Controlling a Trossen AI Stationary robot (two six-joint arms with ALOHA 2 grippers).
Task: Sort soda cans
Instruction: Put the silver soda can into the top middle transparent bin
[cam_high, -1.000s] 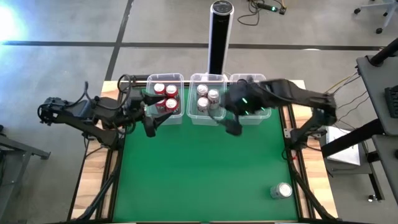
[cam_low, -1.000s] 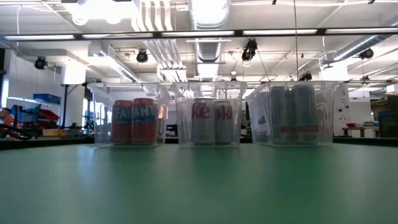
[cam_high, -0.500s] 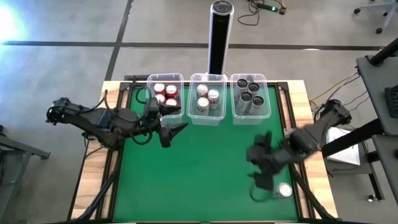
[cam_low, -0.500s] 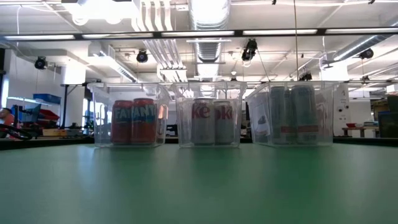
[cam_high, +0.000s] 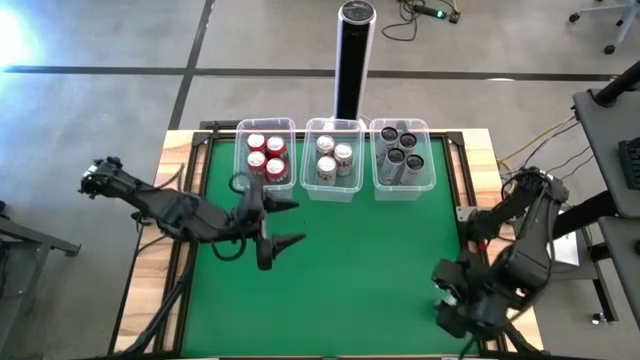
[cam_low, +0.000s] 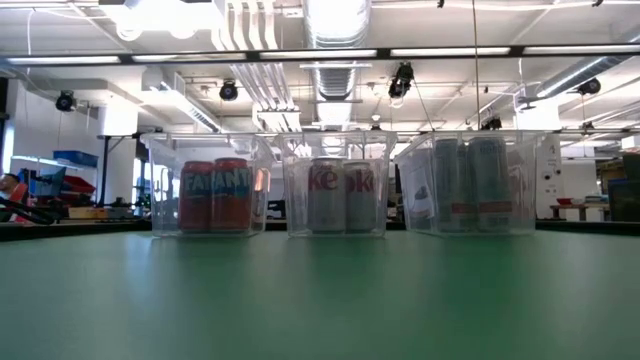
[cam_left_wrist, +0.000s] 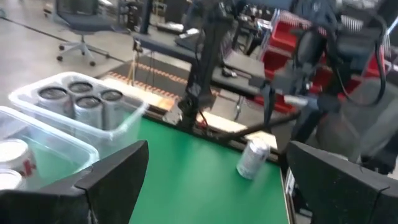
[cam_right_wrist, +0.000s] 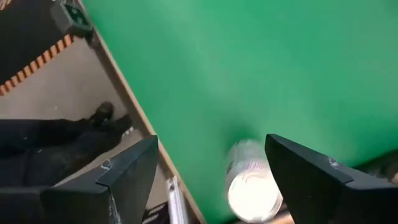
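I'm seeing three clear tubs lining the table's (cam_high: 330, 290) far edge: four red cans (cam_high: 266, 156) sitting in the left tub (cam_high: 240, 150), three silver ones (cam_high: 333, 158) in the middle, four dark ones (cam_high: 400, 152) in the right. My right gripper (cam_high: 450, 305) is hovering wide open and empty over the loose can (cam_right_wrist: 252, 183) at the near right corner. The left gripper (cam_high: 280, 222) is waiting open near the red tub

Four red soda cans (cam_high: 266, 156) stand upright in the left clear plastic tub (cam_high: 243, 128). Three silver-white cans (cam_high: 333, 160) stand in the middle tub (cam_high: 312, 125), and four dark grey cans (cam_high: 401, 150) in the right tub (cam_high: 427, 176). One silver-white can (cam_left_wrist: 253, 158) lies alone on the green table (cam_high: 350, 270), near its right front corner.
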